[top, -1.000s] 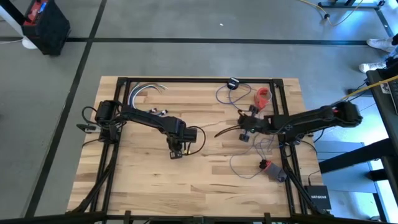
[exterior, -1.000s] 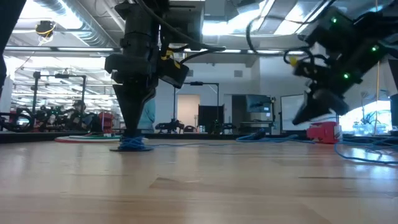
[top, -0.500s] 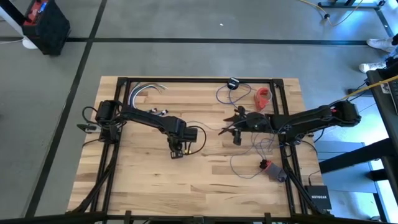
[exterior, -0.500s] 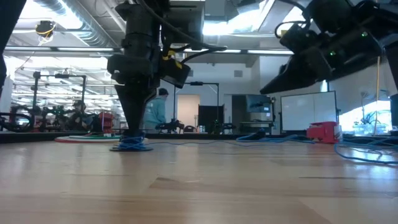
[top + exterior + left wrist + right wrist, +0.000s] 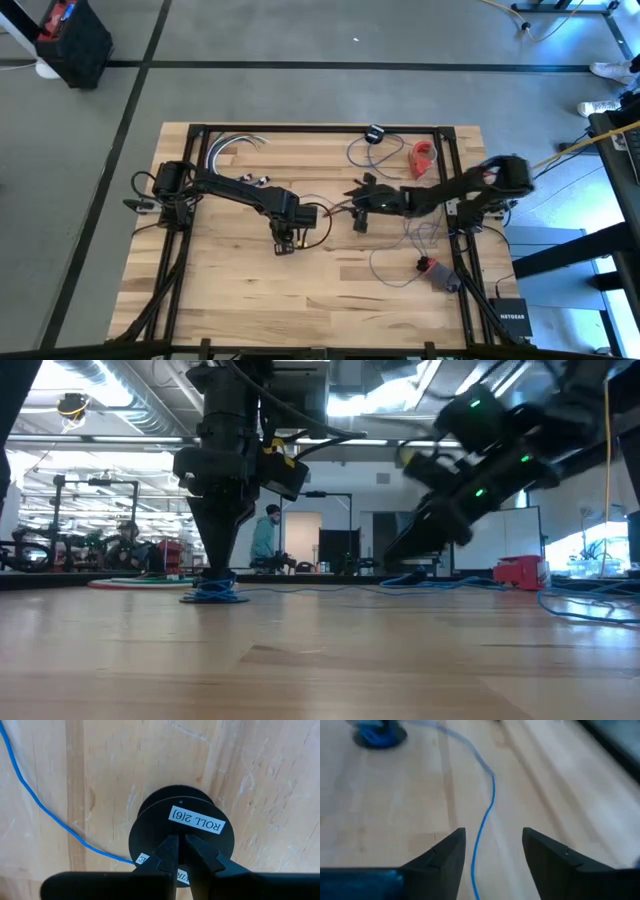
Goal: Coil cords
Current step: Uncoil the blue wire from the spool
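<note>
We are pinning a small round black spool (image 5: 181,835) near the high view's centre with our left gripper (image 5: 284,243), fingers together. Our right gripper (image 5: 492,851), fingers apart, is hovering over the thin blue cord (image 5: 485,817). Most cord is lying in loose loops at centre right, uncoiled.

From above, the wooden table (image 5: 230,290) has the left gripper (image 5: 284,246) pointing down near its middle, with the right gripper (image 5: 358,196) reaching in just beside it. The thin cord (image 5: 392,262) lies in loose loops on the table under the right arm. A red object (image 5: 424,156) lies near the table's far edge, beside a small black disc (image 5: 375,134).
</note>
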`<state>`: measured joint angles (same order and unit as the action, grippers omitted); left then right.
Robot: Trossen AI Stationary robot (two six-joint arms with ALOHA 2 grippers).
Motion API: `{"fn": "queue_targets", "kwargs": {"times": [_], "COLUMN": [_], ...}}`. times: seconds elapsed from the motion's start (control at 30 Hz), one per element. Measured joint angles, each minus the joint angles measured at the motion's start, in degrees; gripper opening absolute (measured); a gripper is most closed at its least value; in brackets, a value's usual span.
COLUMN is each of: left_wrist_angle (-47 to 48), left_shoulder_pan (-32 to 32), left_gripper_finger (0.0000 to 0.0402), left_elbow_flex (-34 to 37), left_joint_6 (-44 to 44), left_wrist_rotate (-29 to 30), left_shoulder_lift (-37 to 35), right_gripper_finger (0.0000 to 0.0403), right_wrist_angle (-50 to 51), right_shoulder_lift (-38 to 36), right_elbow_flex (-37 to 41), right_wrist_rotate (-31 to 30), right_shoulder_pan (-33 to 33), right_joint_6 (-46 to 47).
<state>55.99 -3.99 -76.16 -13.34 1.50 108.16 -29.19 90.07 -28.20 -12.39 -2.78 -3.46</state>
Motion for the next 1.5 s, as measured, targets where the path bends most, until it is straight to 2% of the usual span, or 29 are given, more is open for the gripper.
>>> {"fn": "queue_targets", "kwargs": {"times": [0.13,0.23,0.43,0.53,0.67,0.83,0.87,0.93,1.1,1.3,1.5], "left_wrist_angle": [0.01,0.09,0.47,0.44,0.23,0.25,0.25,0.2,0.39,1.69,2.18], "left_shoulder_pan": [-0.02,-0.02,-0.04,-0.04,-0.04,-0.04,-0.04,-0.04,-0.11,-0.63,-0.67], "left_gripper_finger": [0.0021,0.0021,0.0021,0.0021,0.0021,0.0021,0.0021,0.0021,0.0021,0.0021,0.0021], "left_elbow_flex": [0.0,0.0,0.04,0.04,0.04,0.02,0.04,0.03,0.02,0.02,-0.02], "left_joint_6": [-0.01,-0.01,0.28,0.3,0.33,0.43,0.46,0.47,0.28,0.0,-1.26], "left_wrist_rotate": [0.0,0.0,0.02,0.0,0.02,0.02,0.02,0.02,0.02,0.07,0.07], "left_shoulder_lift": [0.0,0.0,0.0,0.0,0.0,0.0,0.0,0.0,0.0,0.0,0.0], "right_gripper_finger": [0.0198,0.0197,0.0197,0.0189,0.0142,0.0028,0.0015,0.0014,0.0006,0.0005,0.0007], "right_wrist_angle": [1.36,4.56,9.76,11.3,11.49,13.63,13.97,14.85,23.21,32.96,39.24], "right_shoulder_lift": [8.46,12.6,17.57,19.03,19.34,19.25,19.21,19.09,14.9,4.77,-7.76], "right_elbow_flex": [-6.24,-11.17,-17.85,-19.41,-19.6,-19.73,-19.75,-19.76,-19.33,-13.63,-0.67], "right_wrist_rotate": [0.01,-2.85,-3.05,-2.81,1.81,3.21,3.09,2.72,1.46,-5.98,-15.98], "right_shoulder_pan": [0.13,0.16,-1.11,-2.78,-5.59,-6.68,-6.71,-6.63,-5.8,-2.22,-1.03], "right_joint_6": [0.02,-0.19,0.24,3.55,7.4,5.76,4.35,2.85,0.12,0.62,12.66]}}
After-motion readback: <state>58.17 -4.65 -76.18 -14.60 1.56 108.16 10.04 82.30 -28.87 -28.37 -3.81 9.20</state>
